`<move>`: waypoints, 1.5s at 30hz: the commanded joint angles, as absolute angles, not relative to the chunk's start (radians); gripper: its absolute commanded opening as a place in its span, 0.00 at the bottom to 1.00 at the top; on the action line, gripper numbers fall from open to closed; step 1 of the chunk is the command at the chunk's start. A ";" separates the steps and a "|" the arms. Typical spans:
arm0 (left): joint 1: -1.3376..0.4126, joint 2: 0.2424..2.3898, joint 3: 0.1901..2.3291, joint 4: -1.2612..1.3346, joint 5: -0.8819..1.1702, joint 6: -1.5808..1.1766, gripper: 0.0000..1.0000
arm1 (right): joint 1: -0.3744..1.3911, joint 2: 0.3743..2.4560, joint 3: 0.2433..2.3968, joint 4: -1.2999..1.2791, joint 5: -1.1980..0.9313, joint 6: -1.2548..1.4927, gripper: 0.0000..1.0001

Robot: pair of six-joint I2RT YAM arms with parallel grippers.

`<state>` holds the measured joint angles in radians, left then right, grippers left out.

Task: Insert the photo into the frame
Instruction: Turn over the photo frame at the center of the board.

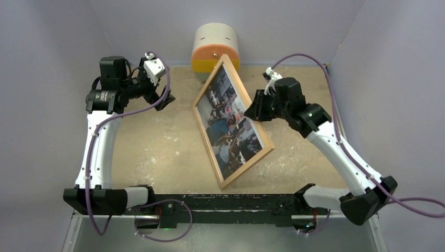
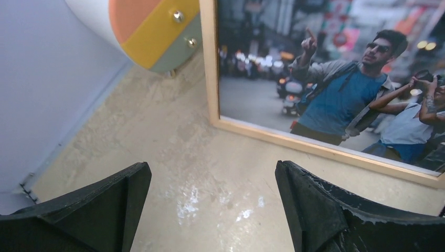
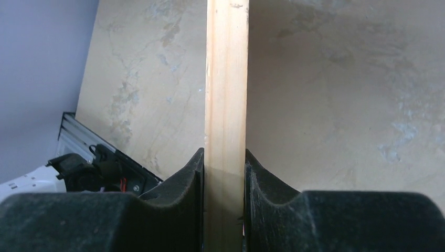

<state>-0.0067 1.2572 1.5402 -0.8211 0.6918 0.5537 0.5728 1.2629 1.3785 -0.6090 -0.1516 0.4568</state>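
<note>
No writing can be read; the street signs behind the people in the photo [image 1: 231, 118] are too blurred to make out. One frame [image 1: 248, 167] of light wood is seen, with one photo set behind its narrow borders, and one round cabinet [image 1: 215, 44] banded in cream, orange and yellow. Two small metal knobs are shown on the cabinet in the left wrist view. Two arms and two pincers are counted.

The frame is held tilted at the middle of the worktop [image 1: 157, 142]. Its long axis runs from the cabinet at the back towards the near edge, slanted to the right. The picture face is turned up and towards the left arm. The lower long border appears to rest on the worktop.

In the left wrist view two people are shown in the photo: a man in blue pointing upward and a person in white.

The right pincer [image 1: 254, 107] is clamped on the frame's raised long border, with the wood pressed between both pads in the right wrist view. The left pincer [image 1: 167, 101] is spread wide with nothing between its fingers, and is kept apart from the frame, to its left.
</note>
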 commanded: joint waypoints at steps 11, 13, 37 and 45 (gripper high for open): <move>0.034 1.287 1.399 -0.845 0.508 0.611 0.98 | 0.505 1.019 0.742 -0.236 -0.164 0.686 0.21; 0.041 1.290 1.368 -0.830 0.487 0.615 0.98 | 0.500 1.019 0.696 -0.213 -0.125 0.705 0.21; 0.111 1.373 1.157 -0.663 0.518 0.586 1.00 | 0.495 1.180 0.355 0.243 0.100 0.956 0.48; 0.131 1.386 1.092 -0.634 0.533 0.599 1.00 | 0.495 1.321 0.383 0.371 0.112 1.048 0.65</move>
<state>0.1158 1.3861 1.1282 -0.6842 0.5114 0.5983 0.4980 1.2602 0.3515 0.3244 0.0456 1.0103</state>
